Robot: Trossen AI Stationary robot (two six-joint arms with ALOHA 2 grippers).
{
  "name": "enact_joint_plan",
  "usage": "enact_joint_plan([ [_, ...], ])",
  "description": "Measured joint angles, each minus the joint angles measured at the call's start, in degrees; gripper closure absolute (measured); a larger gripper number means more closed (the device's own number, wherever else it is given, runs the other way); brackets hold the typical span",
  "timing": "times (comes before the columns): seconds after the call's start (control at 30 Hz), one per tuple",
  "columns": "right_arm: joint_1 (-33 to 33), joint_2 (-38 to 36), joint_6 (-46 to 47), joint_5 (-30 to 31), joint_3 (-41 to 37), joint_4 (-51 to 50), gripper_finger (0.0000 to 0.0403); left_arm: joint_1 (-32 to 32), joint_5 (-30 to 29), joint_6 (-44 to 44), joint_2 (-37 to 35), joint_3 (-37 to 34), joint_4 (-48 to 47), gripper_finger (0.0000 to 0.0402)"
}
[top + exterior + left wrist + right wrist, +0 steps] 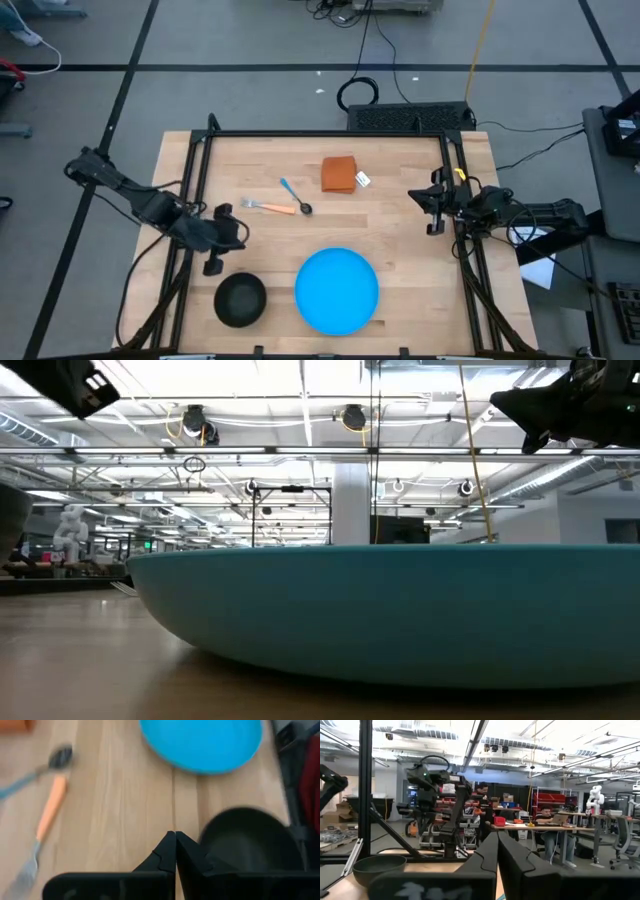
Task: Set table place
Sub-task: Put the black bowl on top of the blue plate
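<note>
My left tool (213, 266), fingers together and holding nothing, hovers just at 11 o'clock of the black bowl (240, 299). The blue plate (337, 290) sits at the bowl's 3 o'clock. The fork (268, 207) and spoon (294, 196) are still unplaced; next I'd judge a reach down to the black bowl, closing on it. My right tool (432, 208) waits closed at the surface's (400, 240) 3 o'clock edge.

We note the plate (337, 290) near the counter's (400, 230) front edge, about centre. The bowl (240, 299) sits just left of it, apart. Behind both, mid-counter, the fork (268, 207) and spoon (294, 196) lie close together, meeting at one end. The folded cloth (339, 174) lies behind and right of them. Left pincer (214, 262) hangs just behind the bowl; right pincer (434, 208) waits at the counter's right edge.
</note>
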Motion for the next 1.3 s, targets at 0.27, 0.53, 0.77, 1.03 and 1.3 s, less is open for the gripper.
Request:
enact_joint_plan([
  [0.27, 0.0, 0.0, -0.4, 0.0, 0.0, -0.4, 0.0403, -2.0, 8.6, -7.1, 11.3, 1.0, -3.5, 0.0313],
  [0.53, 0.0, 0.0, -0.1, 0.0, 0.0, -1.1, 0.0403, -4.2, 13.5, -9.6, 19.5, 1.0, -2.1, 0.0247],
  [0.77, 0.0, 0.0, 0.0, 0.0, 0.0, -1.1, 0.0403, -4.3, 14.8, -10.0, 21.1, 1.0, -0.4, 0.0227],
  [1.03, 0.0, 0.0, 0.0, 0.0, 0.0, -1.3, 0.0403, -3.8, 14.2, -9.1, 21.1, 1.0, -0.2, 0.0226],
  [1.3, 0.0, 0.0, 0.1, 0.0, 0.0, -1.3, 0.0403, -3.0, 14.0, -8.3, 21.1, 1.0, -0.4, 0.0226],
])
